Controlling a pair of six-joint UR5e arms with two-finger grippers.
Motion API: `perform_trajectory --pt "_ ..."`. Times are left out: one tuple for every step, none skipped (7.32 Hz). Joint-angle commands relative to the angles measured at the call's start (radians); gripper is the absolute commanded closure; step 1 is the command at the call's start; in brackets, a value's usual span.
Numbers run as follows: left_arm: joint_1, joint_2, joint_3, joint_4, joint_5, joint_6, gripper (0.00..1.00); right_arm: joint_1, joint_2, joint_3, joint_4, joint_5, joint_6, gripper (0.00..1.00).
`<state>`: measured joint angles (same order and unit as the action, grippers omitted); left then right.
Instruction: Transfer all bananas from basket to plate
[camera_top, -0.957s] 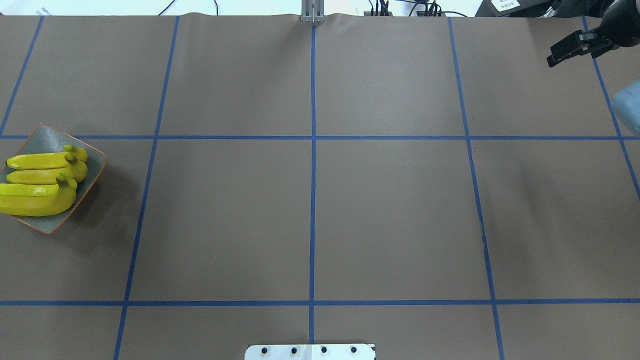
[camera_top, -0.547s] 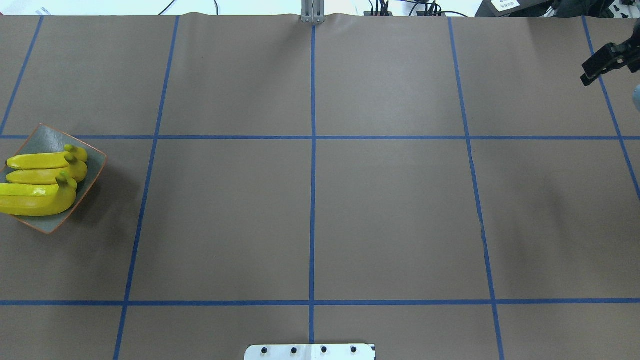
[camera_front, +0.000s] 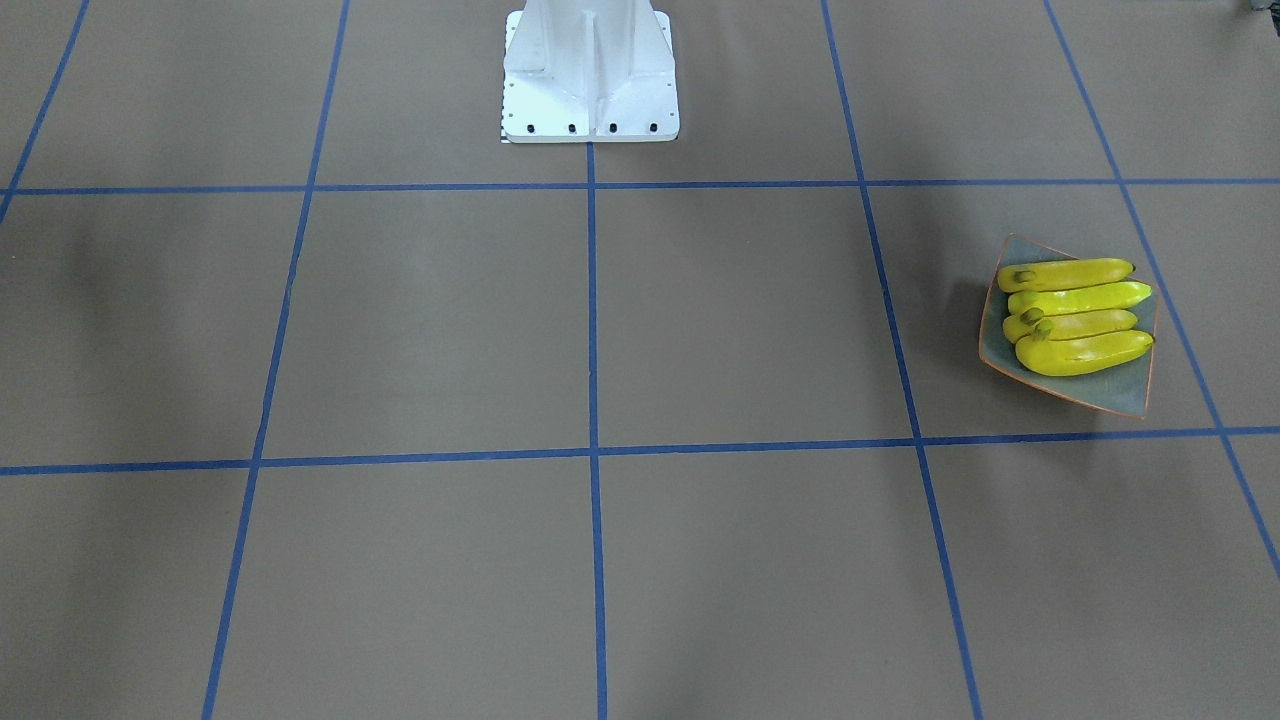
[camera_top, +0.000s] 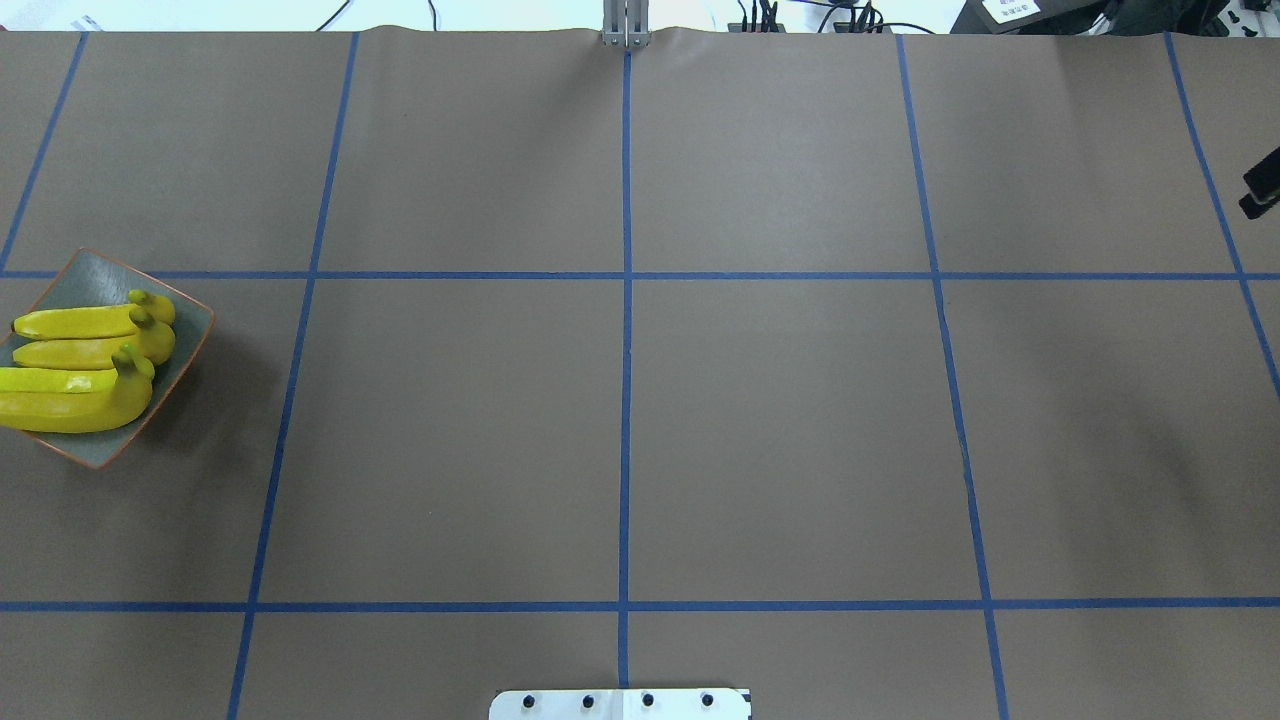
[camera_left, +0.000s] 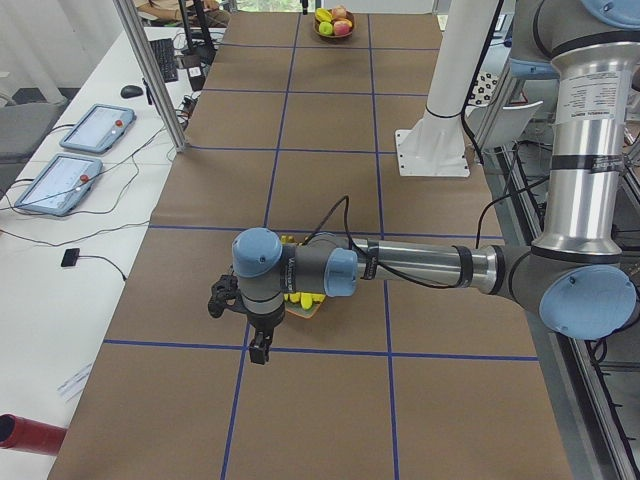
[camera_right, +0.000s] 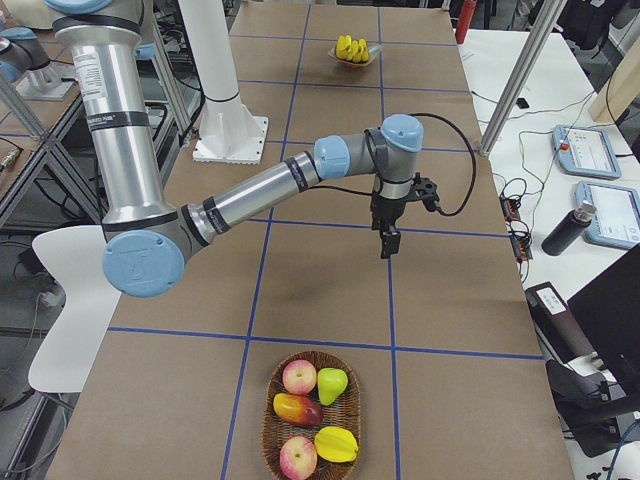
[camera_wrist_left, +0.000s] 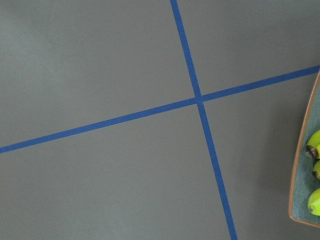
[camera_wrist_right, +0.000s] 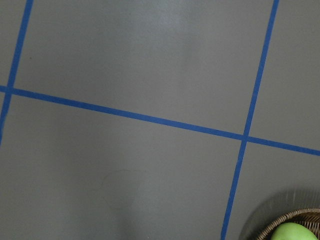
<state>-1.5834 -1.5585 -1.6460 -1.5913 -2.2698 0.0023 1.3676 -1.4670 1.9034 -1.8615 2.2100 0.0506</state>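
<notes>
Bananas (camera_front: 1075, 315): four, glossy yellow, gently curved, packed side by side on plate.
Plate (camera_front: 1100, 398): squarish, grey-green, thin orange rim, upturned corners.
Counter (camera_front: 750, 330): matte brown, blue tape grid.
Basket (camera_right: 312, 356): woven wicker oval, well apart from plate.
Left hand (camera_left: 260, 352): hanging beside plate; open or closed, cannot tell.
Right hand (camera_right: 389, 245): pointing down; cannot tell either.

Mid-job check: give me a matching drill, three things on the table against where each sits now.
Things:
1. bananas
2. plate
3. basket

Places:
a. on the robot's right side, holding other fruit
b. four lying side by side in a dish
c. on the robot's left side, under yellow fruit

Pairs: 1-b, 2-c, 3-a
</notes>
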Motion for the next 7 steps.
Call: perform_trajectory --pt "0.0 0.015 -0.026 -0.041 -0.037 -0.15 0.0 0.027 -0.084 0.0 0.053 0.037 -0.02 0.0" --pt "0.0 0.014 -0.034 -0.033 -0.043 -0.144 0.0 0.039 -0.101 0.0 0.053 0.04 -0.009 0.0" --pt "0.0 0.014 -0.034 -0.03 -0.045 -0.086 0.0 0.051 -0.11 0.0 0.053 0.04 -0.014 0.0" --pt "0.002 0.015 -0.026 -0.03 -0.045 -0.043 0.0 0.062 -0.136 0.003 0.059 0.033 -0.023 0.0" --pt "0.002 0.015 -0.029 -0.03 -0.048 -0.039 0.0 0.065 -0.177 -0.003 0.121 0.028 -0.02 0.0" --pt "0.003 0.031 -0.02 -0.032 -0.075 -0.045 0.0 0.071 -0.199 -0.004 0.163 0.03 -0.009 0.0" --pt "0.002 0.034 -0.014 -0.044 -0.123 -0.047 0.0 0.071 -0.217 -0.004 0.166 0.03 -0.018 0.0"
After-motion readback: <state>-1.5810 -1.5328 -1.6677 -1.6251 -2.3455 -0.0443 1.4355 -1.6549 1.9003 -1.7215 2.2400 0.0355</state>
